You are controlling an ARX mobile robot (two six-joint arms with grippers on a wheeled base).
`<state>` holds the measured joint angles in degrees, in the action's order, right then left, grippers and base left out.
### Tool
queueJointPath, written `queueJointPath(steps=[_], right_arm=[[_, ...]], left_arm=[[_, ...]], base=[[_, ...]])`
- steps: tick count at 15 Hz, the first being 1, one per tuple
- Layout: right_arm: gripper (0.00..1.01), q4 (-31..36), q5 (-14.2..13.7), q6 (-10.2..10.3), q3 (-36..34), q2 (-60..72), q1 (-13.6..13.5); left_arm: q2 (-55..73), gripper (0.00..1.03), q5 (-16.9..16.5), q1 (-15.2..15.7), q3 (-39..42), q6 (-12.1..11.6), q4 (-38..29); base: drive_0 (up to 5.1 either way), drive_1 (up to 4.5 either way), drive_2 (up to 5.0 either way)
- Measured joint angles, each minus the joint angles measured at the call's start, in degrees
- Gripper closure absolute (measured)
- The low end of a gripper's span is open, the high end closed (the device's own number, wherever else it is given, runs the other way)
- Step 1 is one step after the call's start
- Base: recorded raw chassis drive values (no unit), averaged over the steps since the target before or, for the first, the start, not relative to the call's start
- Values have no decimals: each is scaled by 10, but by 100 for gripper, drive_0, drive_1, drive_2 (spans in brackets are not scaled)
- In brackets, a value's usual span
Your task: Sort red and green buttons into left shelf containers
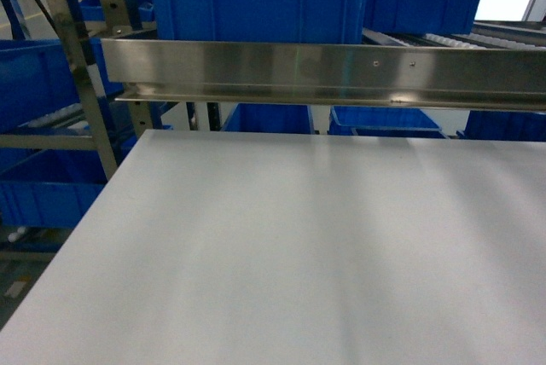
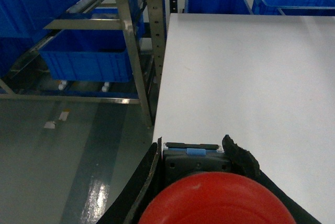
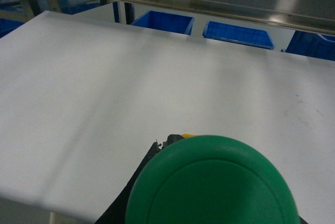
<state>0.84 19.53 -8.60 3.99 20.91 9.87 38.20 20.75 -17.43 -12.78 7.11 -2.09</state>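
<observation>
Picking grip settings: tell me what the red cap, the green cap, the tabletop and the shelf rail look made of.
Red cap: looks like smooth moulded plastic, slight sheen.
Green cap: likely plastic too, matte, with a faint moulded ring.
Tabletop: flat white matte board, probably laminate; the material is unclear.
Shelf rail: brushed metal, likely steel, with blurred reflections and screw heads.

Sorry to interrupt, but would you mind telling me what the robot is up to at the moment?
It is sorting two push-buttons into the blue bins on the rack to its left. Each arm carries one: the left claw holds the red button, and the right claw holds the green button. Both are above the white table, the left at its rack-side edge. Neither button is in a bin yet.
</observation>
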Motion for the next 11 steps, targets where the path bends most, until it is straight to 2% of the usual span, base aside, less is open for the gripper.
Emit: queueJointPath(steps=[4, 11], right_arm=[[75, 0, 0, 0, 0, 0, 0], [75, 0, 0, 0, 0, 0, 0]], left_arm=[[-1, 74, 0, 0, 0, 0, 0], [-1, 74, 0, 0, 0, 0, 0]], base=[[-463, 82, 392], [-503, 242, 242]])
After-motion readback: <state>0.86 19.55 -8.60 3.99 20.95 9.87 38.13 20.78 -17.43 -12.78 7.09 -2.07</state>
